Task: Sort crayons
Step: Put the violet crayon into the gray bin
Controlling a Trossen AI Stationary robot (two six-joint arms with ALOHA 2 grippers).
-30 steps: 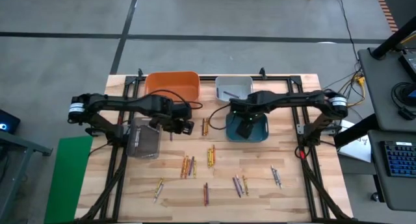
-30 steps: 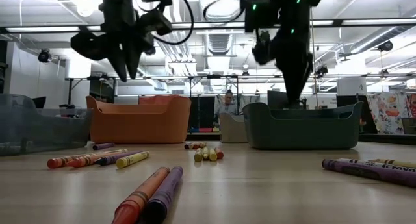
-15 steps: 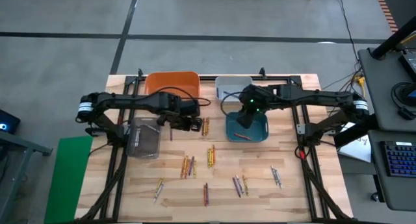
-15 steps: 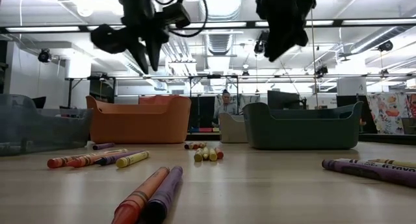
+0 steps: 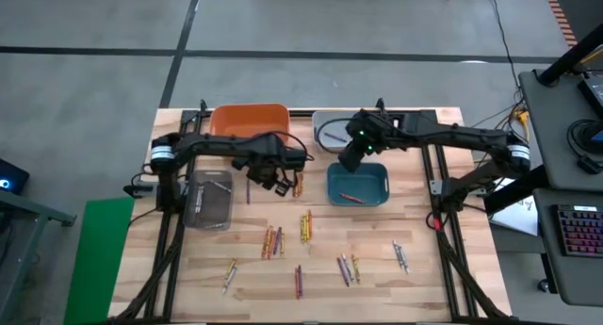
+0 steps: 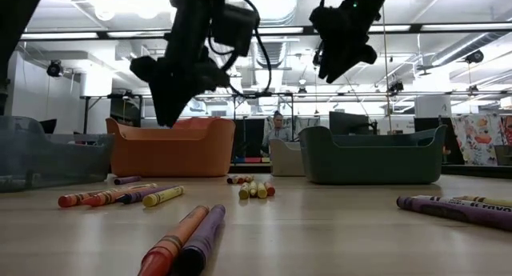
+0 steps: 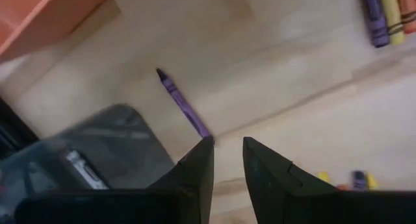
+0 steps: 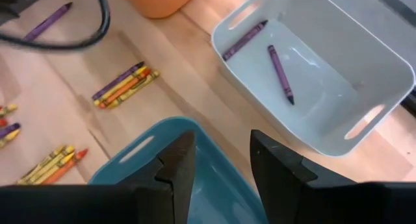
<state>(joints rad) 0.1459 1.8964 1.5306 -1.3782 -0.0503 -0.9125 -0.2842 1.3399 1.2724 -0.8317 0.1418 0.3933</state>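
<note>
- Wooden worktop (image 5: pixel 424 278) has crayons (image 5: pixel 306 225) scattered all over.
- Left end effector (image 7: pixel 226 160) hangs over a purple crayon (image 7: pixel 184 106), fingers slightly apart, probably empty.
- Right end effector (image 8: pixel 218 158), spread open and empty, hangs between the teal bin (image 8: pixel 130 160) and white bin (image 8: pixel 364 74).

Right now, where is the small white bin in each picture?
High view: white bin at back edge, right of orange bin.
Low view: far back, between orange and teal bins.
Left wrist view: not in it.
Right wrist view: ahead, holding two purple crayons.
Landmark: the orange bin.
</note>
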